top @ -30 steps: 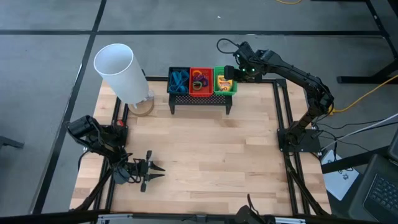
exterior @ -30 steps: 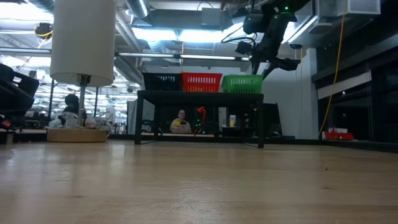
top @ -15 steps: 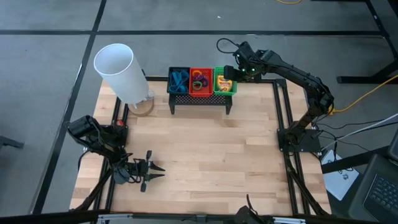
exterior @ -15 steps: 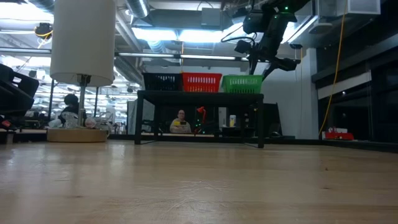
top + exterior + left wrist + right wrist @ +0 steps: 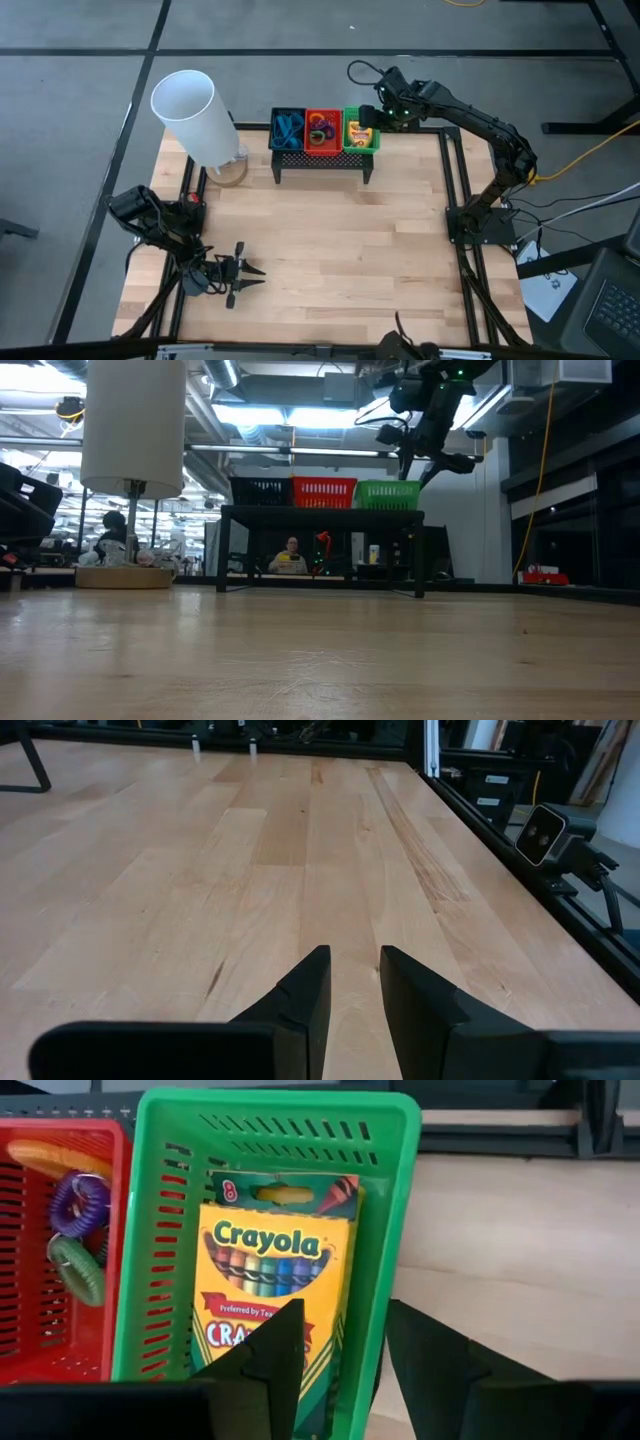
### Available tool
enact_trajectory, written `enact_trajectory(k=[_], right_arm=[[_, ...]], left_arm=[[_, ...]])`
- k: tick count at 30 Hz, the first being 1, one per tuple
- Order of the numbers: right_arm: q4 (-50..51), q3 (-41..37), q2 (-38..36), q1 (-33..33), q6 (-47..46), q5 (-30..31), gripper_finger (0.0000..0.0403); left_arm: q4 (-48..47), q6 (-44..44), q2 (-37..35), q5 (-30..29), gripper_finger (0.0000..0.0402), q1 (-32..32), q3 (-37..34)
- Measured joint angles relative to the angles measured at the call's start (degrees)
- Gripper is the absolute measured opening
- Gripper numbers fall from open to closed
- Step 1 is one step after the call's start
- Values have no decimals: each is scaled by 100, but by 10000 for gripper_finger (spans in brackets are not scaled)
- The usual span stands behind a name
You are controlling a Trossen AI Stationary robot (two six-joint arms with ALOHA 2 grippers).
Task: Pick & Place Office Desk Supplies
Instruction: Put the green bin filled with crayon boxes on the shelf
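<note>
We judge the sorting only just begun. Three small baskets sit in a row on the black stand (image 5: pixel 321 160) at the far edge of the table (image 5: pixel 320 260), and each already holds something. The black basket (image 5: pixel 287 129) has the blue-handled scissors (image 5: pixel 288 127) in it. The red basket (image 5: pixel 322 130) holds the coiled loops (image 5: pixel 78 1202), purple, green and orange as our right wrist view shows them. The green basket (image 5: pixel 270 1140) holds the crayon box (image 5: pixel 265 1295), lying flat inside.

Our right gripper (image 5: pixel 366 117) hangs just above the green basket, over its outer edge. Its fingers (image 5: pixel 268 1348) stand parted with nothing between them, the crayon box lying free beneath. We take that as a grasp still to be made.

Our left gripper (image 5: pixel 243 272) waits low over the near left part of the table, fingers slightly apart and empty.

We see no loose supplies on the bare wood in any view. A white cylinder (image 5: pixel 192 115) stands at the far left, no part of the job. What seems next is to lower the right gripper and grasp the crayon box.
</note>
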State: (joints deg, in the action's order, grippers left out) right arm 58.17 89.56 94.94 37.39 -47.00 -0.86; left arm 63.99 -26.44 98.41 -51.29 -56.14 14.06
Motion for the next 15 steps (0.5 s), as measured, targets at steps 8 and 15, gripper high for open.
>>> enact_trajectory(k=[8,15], right_arm=[[-168,-2,2,0,91,-16,144],[-162,-2,2,0,33,-1,143]], left_arm=[[-1,0,0,0,88,0,0],[-264,-281,0,-2,88,0,2]])
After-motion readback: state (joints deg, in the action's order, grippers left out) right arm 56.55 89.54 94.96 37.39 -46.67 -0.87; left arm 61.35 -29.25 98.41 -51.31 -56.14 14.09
